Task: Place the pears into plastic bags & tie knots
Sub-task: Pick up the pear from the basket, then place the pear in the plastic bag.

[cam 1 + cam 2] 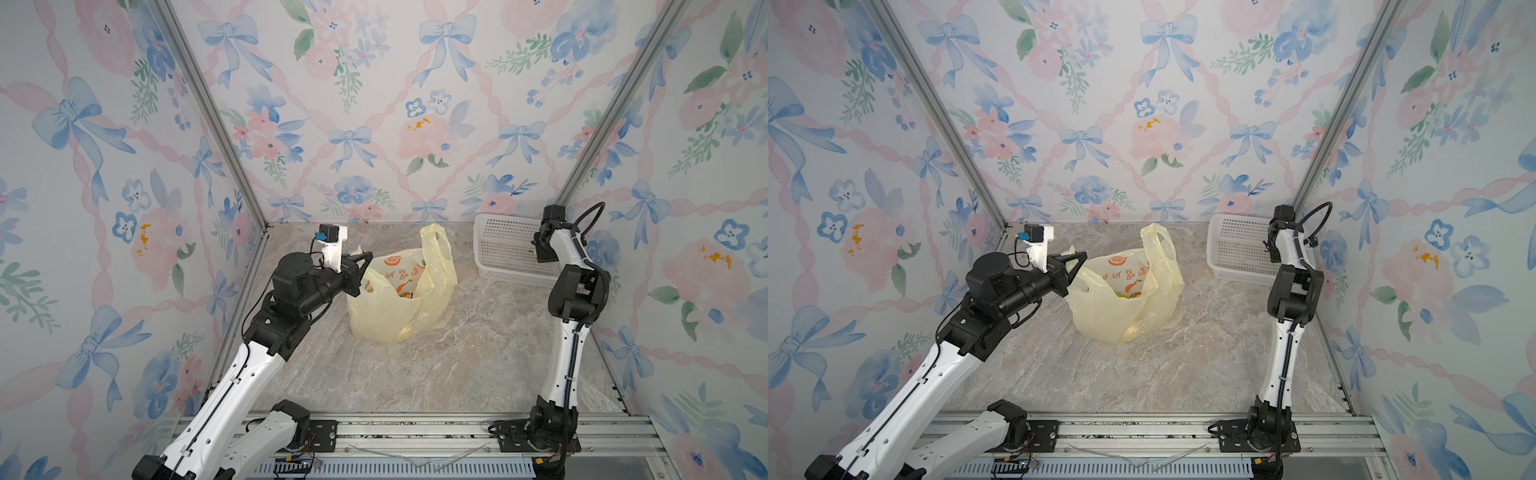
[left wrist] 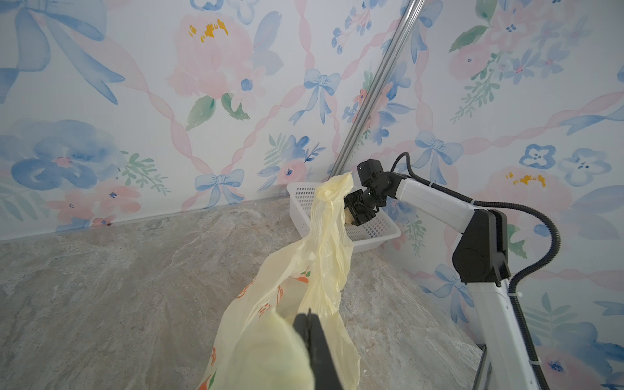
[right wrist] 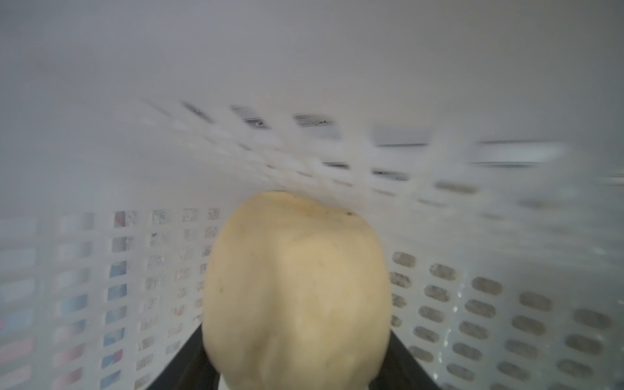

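Loading step. Left gripper [image 1: 365,257] clamped on plastic bag [image 1: 386,309] edge. Right gripper [image 2: 354,216] grips cream pear [image 3: 297,287] inside basket [image 1: 498,232], back-right table [image 1: 415,374] corner. Next: carry over bag mouth, release.

In the right wrist view, motion blur smears the basket [image 3: 472,304] wall. The pear [image 3: 297,290] hides most of the right gripper [image 3: 297,354], and the frame edge cuts off its base. Whatever lies inside the plastic bag [image 1: 1100,320] shows only dimly through the film, perhaps another pear.
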Controlling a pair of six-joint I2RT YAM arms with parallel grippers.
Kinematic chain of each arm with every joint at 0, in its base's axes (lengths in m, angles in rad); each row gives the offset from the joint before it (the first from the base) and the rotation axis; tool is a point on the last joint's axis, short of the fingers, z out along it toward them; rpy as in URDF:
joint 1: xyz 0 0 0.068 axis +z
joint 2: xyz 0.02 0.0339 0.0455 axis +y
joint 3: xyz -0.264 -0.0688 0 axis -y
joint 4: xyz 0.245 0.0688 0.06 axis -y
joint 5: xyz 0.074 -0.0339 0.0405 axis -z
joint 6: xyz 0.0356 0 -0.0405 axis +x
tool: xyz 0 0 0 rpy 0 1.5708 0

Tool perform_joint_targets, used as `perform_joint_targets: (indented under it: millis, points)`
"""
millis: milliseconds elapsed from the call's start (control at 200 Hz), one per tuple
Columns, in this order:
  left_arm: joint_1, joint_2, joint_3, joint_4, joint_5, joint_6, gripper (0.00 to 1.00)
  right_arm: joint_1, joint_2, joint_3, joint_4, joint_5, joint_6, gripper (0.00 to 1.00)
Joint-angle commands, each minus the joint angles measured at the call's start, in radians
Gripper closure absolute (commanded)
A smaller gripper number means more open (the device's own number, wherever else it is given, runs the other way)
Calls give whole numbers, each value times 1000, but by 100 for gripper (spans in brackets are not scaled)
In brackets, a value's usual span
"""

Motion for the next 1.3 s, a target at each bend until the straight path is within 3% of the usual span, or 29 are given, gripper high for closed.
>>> perform_joint_targets:
  millis: [0,285,475,660,885,1080,1290]
  points:
    - [3,-17,10,3,-7,-13,100,12,-89,-74,16,1,-18,51]
    - [3,-2,14,3,1,2,100,67,-397,-384,187,-120,-100,58]
    - [3,10,15,2,4,10,100,125,-617,-530,296,-288,-284,61]
    - [2,14,16,5,23,39,100,253,-803,-555,322,-450,-542,61]
    - [3,13,19,6,28,78,100,480,-985,-599,381,-684,-855,60]
    - [3,9,26,6,34,107,100,728,-1067,-727,455,-613,-1223,64]
    - [3,13,40,7,46,107,100,849,-1026,-809,460,-705,-1562,62]
